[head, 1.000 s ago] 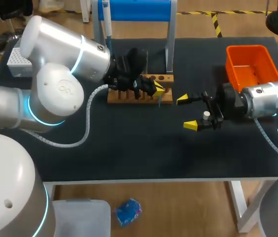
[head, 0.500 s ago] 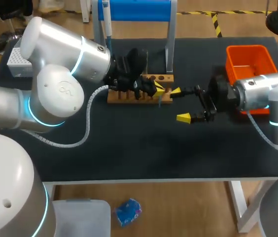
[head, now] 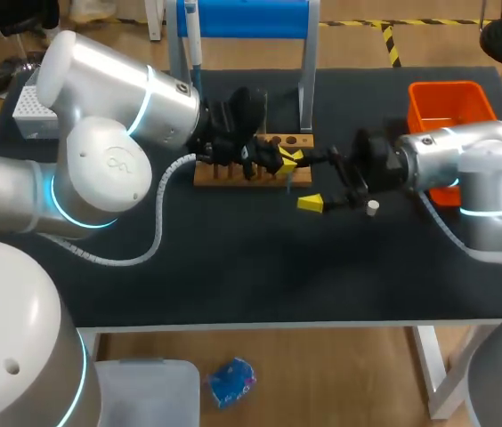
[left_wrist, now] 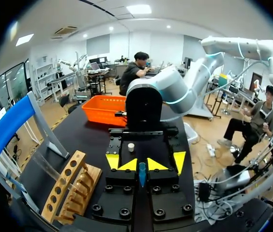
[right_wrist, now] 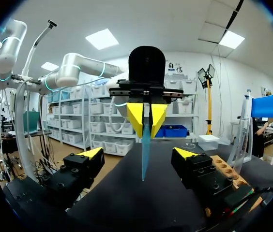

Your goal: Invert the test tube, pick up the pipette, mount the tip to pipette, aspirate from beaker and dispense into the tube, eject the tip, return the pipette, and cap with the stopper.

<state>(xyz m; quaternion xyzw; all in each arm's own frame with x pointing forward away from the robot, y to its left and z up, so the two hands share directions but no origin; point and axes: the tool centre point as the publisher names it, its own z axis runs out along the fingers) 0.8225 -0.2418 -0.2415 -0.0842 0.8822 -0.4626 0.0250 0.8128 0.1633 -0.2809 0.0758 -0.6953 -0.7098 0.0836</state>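
Head view: bench (head: 233, 276) items toward far side | L hand (head: 279, 162) grips pipette tip (left_wrist: 142, 175) by rack (head: 233, 173) | R hand (head: 306, 181) released, beside it | bin (head: 451, 93) far-rt corner

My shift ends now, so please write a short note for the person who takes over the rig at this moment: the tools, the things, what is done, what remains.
Left tool: shut on the blue pipette tip, held clear of the table beside the wooden rack.
Right tool: open, facing the left tool, one finger on each side of the tip, not touching it.
Stopper: lying on the table by the right tool.
Pipette: hanging on the blue stand.
Done: tube is in the rack; I cannot tell whether it is inverted.
Left: pick up pipette, mount tip, aspirate, dispense, eject, return, cap.
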